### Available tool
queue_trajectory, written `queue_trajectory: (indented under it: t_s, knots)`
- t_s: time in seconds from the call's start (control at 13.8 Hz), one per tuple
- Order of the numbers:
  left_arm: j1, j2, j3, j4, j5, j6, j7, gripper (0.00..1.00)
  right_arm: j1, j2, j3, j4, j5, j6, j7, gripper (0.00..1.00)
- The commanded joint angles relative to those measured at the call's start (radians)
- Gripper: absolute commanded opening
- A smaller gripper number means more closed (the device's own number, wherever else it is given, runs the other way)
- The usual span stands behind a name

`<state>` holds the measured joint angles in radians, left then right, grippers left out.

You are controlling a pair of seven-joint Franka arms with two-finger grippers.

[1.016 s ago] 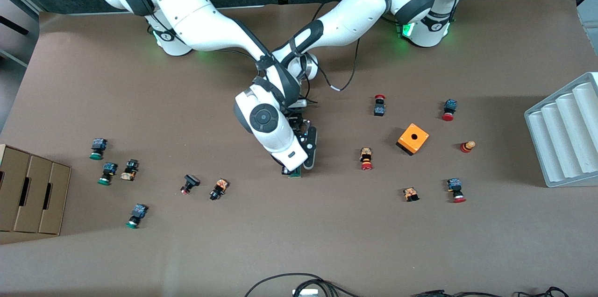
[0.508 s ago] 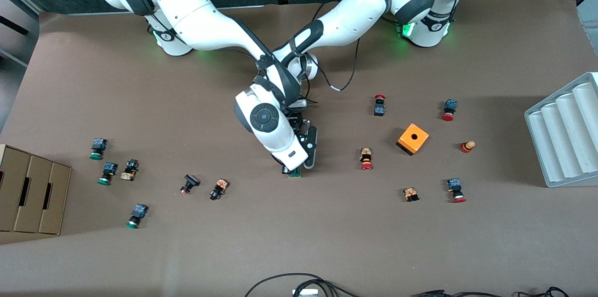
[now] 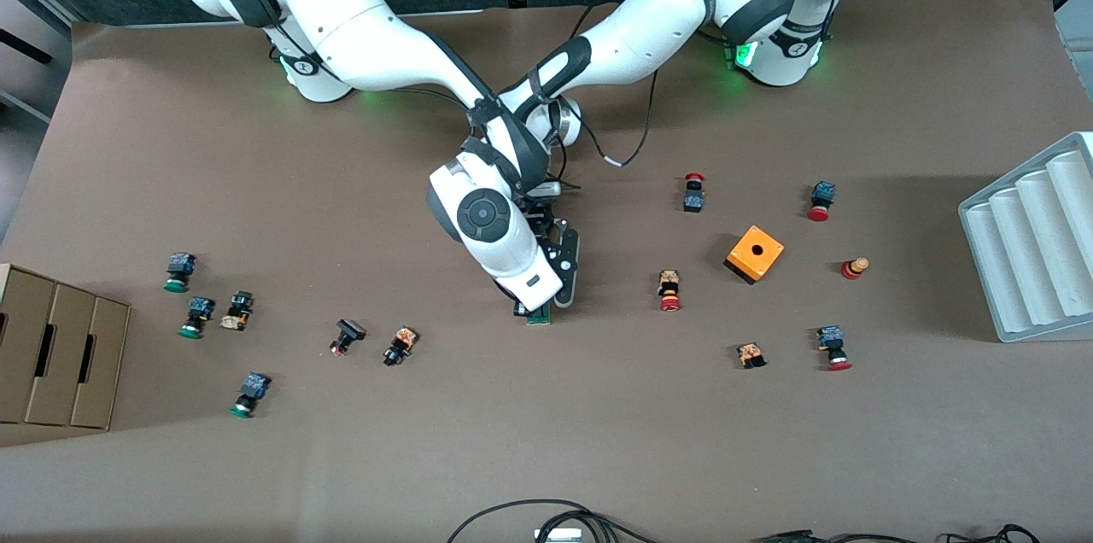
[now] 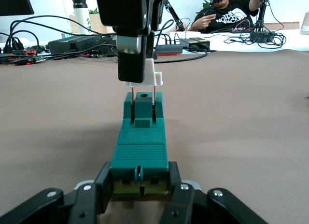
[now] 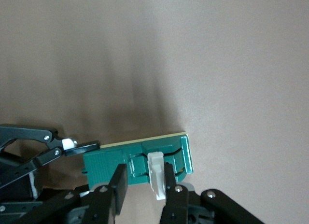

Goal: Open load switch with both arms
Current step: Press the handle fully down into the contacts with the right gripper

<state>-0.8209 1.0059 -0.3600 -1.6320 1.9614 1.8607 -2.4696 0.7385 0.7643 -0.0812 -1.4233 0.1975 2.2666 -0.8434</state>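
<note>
The load switch point(image 4: 140, 147), a narrow dark green block, lies on the brown table near its middle, mostly hidden under the arms in the front view point(image 3: 538, 317). My left gripper point(image 4: 139, 185) is low over the table and shut on the block's end that lies farther from the front camera. My right gripper point(image 5: 143, 183) comes down from above and is shut on the small white end piece point(image 5: 155, 178). In the left wrist view that white piece point(image 4: 153, 79) hangs under the right gripper point(image 4: 135, 64), raised a little above the block on two thin metal pins.
Small red-capped and green-capped push buttons lie scattered toward both ends of the table. An orange cube point(image 3: 755, 253) sits toward the left arm's end, with a grey ridged tray point(image 3: 1033, 244) at that edge. A cardboard box point(image 3: 51, 355) stands at the right arm's end. Cables point(image 3: 546, 522) lie by the near edge.
</note>
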Motion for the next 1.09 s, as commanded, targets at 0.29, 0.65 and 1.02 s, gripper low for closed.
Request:
queue_trajectory:
  t_s: [0.29,0.65,1.02]
  knots:
    - [-0.003,0.028,0.009,0.037,0.013,0.031,0.023,0.44,0.009,-0.059,-0.006,-0.060,-0.020,-0.038,0.024,0.38]
    - [-0.003,0.028,0.009,0.037,0.013,0.031,0.023,0.44,0.022,-0.060,-0.006,-0.072,-0.021,-0.039,0.067,0.37]
    - [-0.003,0.028,0.009,0.037,0.013,0.031,0.023,0.44,0.025,-0.059,-0.005,-0.072,-0.021,-0.039,0.098,0.37]
